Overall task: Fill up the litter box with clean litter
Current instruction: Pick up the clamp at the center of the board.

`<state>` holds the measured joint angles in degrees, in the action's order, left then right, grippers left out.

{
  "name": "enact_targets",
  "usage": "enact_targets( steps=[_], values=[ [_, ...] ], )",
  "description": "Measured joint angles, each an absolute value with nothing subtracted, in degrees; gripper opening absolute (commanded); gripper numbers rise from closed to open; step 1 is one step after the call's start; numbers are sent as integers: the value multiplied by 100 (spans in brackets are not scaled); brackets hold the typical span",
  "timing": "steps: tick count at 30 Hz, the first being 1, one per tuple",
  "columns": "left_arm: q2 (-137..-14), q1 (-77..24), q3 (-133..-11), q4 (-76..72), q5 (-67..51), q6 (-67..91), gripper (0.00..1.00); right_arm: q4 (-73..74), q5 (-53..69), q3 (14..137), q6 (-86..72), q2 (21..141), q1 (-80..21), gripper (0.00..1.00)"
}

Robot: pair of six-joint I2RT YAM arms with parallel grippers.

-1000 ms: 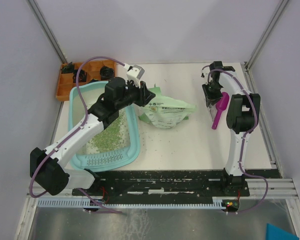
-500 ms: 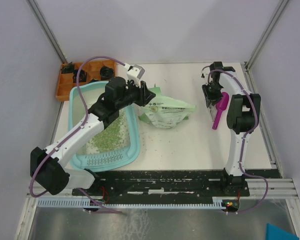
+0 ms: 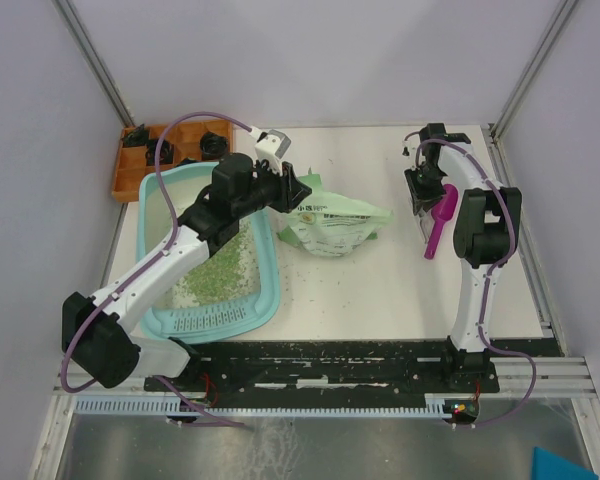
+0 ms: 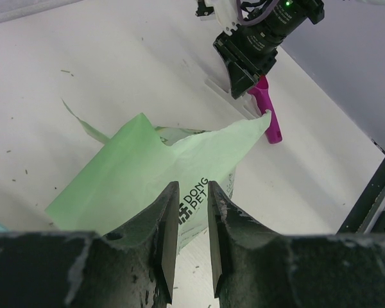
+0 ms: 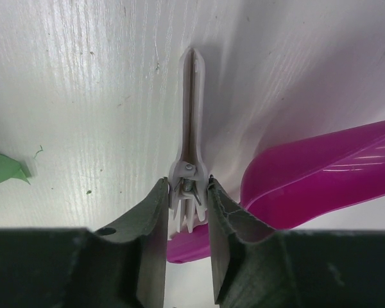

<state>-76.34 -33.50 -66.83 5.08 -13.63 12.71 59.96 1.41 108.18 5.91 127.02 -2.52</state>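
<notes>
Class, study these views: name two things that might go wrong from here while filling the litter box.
1. The left gripper does not yet hold the pale green printed bag beside the light-teal plastic litter box; lifted, it may slip and spill onto the white table.
2. The right gripper clamps a thin white plastic clip right beside the magenta plastic scoop; moving may knock the scoop.

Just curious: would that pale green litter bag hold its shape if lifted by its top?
Probably floppy: the litter bag looks like thin film, its top creased and curling. It lies slumped, and clean litter sits in the litter box, so it may be partly emptied and light.
</notes>
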Motion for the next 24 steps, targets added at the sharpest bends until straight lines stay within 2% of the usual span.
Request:
enact_targets(
  steps=[3,4,13,19,24],
  values=[
    [-7634,-3350,-6683,552,-1363,1269,32,5999,121,10818,620,12698,-252,3],
    [-7634,-3350,-6683,567,-1363,1267,32,6001,104,10818,617,12687,-252,2],
    [-7634,-3350,-6683,596,-1361,1223,33,5900,82,10718,624,12615,-252,2],
    [-7634,-3350,-6687,670,-1361,1138,52,5839,224,10650,624,12540,-252,2],
    [-7631,-3350,-6766,895,-1339,921,63,5843,550,10656,642,12280,-252,2]
  ],
)
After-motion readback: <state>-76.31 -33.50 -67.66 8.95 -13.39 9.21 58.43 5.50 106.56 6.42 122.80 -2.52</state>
